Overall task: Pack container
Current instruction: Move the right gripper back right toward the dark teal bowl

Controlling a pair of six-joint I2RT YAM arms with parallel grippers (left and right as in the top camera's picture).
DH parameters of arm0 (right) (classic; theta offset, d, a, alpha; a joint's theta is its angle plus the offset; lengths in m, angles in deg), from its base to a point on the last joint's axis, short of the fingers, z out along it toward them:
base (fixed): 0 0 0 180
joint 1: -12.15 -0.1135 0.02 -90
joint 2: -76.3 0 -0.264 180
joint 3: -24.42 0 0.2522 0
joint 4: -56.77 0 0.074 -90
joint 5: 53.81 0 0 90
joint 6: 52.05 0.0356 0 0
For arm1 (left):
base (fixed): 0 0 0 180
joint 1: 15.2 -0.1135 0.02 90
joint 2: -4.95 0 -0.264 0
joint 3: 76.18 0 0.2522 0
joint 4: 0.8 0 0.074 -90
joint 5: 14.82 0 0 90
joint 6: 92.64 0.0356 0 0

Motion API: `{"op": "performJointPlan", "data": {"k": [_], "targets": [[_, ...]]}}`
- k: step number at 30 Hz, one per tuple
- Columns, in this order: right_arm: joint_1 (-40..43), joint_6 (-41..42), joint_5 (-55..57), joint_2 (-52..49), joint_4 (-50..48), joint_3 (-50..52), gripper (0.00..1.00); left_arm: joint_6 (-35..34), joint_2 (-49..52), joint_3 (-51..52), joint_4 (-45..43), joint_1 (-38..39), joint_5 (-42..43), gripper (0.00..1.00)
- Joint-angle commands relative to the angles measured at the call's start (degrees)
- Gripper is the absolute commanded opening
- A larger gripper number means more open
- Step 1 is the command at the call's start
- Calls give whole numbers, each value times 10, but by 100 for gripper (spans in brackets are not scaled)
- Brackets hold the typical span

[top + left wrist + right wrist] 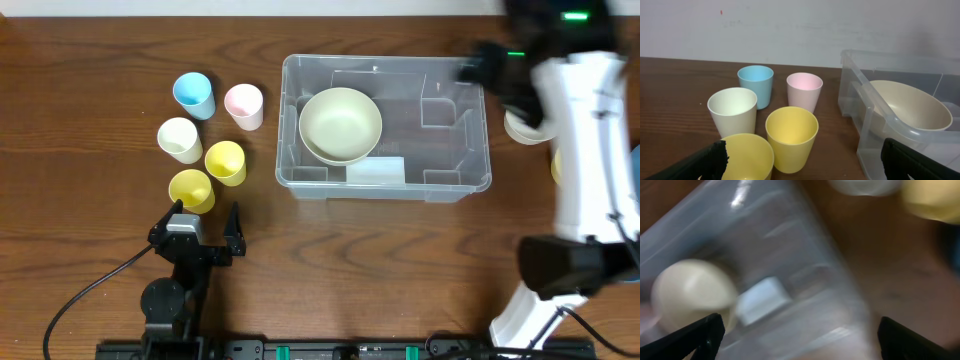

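**mossy_k:** ok, what can't you actually make out here?

**binwatcher:** the right wrist view is a smeary mess tbh. The container (pixel 790 255) is just a streaky clear slab. The pale blob at left is the cream bowl (pixel 690 297), and two fuzzy round things (pixel 935 200) are cut off along the top right edge. In the overhead, the right arm (pixel 585 130) covers most of those, so only slivers peek out by the right edge.

**mossy_k:** any writing on that white label (pixel 375 170)?

**binwatcher:** nope, too small to read, looks blank.

**mossy_k:** and the pincers?

**binwatcher:** both are spread wide and both are empty. The left pincer (pixel 203 222) sits lower left in the overhead, just below the nearest yellow cup (pixel 191 189). Can't tell if a finger brushes it. The right pincer (pixel 800 335) hangs over the container's upper right corner, all blur. The container itself sits mid-counter (pixel 100 280), with the bowl in its left half.
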Motion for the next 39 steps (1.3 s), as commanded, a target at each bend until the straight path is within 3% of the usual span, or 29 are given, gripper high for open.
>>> {"op": "performJointPlan", "data": {"k": [1, 7, 13, 19, 25, 29, 31, 39], "targets": [[69, -45, 1, 16, 3, 20, 99, 9, -4, 9, 20, -3, 10, 98], [170, -69, -21, 53, 3, 144, 99, 9, -4, 9, 20, -3, 10, 98], [276, -18, -24, 107, -6, 255, 99, 9, -4, 9, 20, -3, 10, 98], [364, -53, 7, 172, -51, 339, 99, 9, -3, 9, 20, -3, 10, 98], [380, -92, 96, 192, -136, 464, 99, 9, -4, 9, 20, -3, 10, 98], [380, -186, 74, 191, -219, 540, 99, 9, -3, 9, 20, -3, 10, 98], [380, -196, 73, 191, -248, 563, 99, 9, -3, 9, 20, -3, 10, 98], [380, -310, 15, 190, -324, 589, 99, 9, -3, 9, 20, -3, 10, 98]]}}
